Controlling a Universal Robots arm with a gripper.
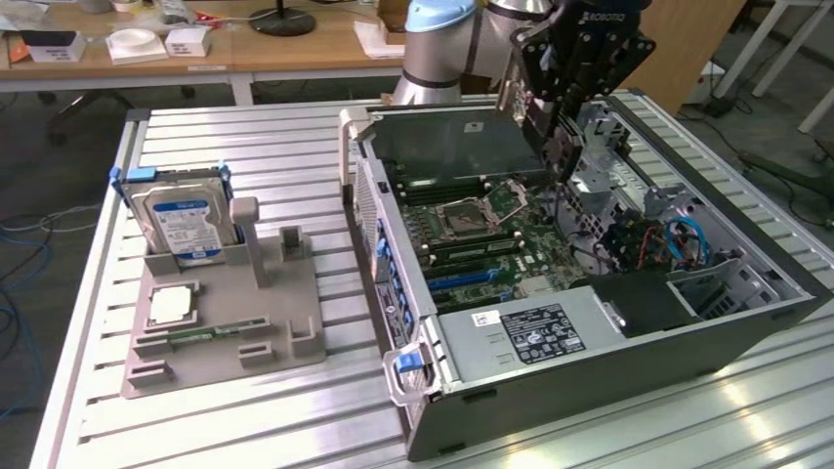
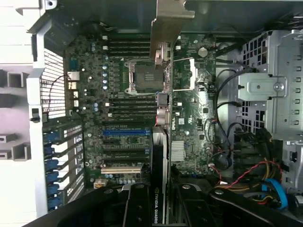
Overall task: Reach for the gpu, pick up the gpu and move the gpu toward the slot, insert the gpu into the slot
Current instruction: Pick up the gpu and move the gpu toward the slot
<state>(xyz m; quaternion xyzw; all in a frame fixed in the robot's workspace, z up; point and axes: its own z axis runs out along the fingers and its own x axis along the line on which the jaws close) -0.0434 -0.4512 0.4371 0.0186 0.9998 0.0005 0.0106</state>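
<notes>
Tool [image 1: 558, 132] points downward, clamping gpu [image 1: 450, 147].

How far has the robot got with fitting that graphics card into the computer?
Done: the gpu is picked up and sits over the open computer case. In hand: the gripper is shut on it, holding it above the motherboard. Left: the card is not yet seated in any of the expansion slots.
</notes>
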